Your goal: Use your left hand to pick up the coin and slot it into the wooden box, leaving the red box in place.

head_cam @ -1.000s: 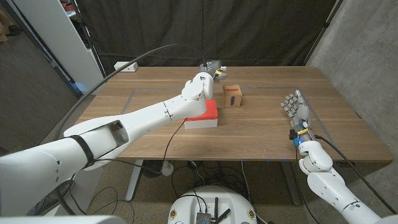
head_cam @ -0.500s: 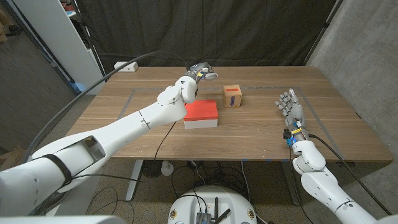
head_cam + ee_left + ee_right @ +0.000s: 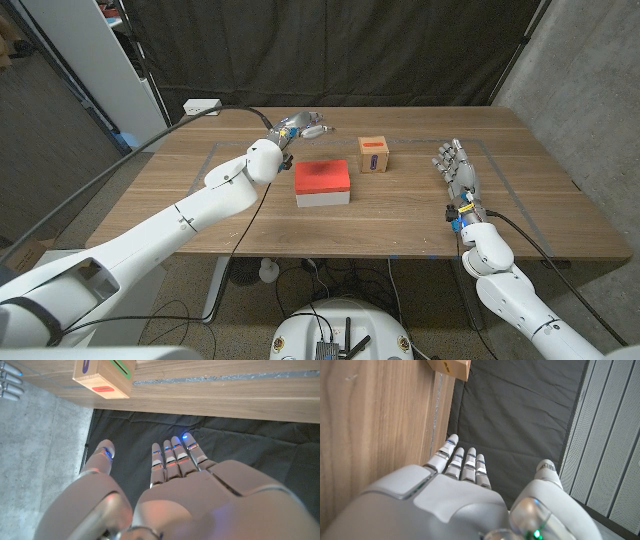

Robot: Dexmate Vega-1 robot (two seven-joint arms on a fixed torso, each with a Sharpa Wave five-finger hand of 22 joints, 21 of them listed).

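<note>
Background: dark curtain behind a wooden desk; grey wall at the robot's right.
Head view, boxes: red box lies mid-desk; wooden box stands just behind it, toward the robot's right, apart from it.
Head view, left hand: behind the red box toward the far edge, fingers extended, grasping nothing visible.
Head view, right hand: upright near the desk's right side, fingers apart, empty.
Coin: cannot be made out.
Left wrist view: left hand released, fingers straight; wooden box beyond the fingertips.
Right wrist view: right hand released beside the desk surface.
</note>
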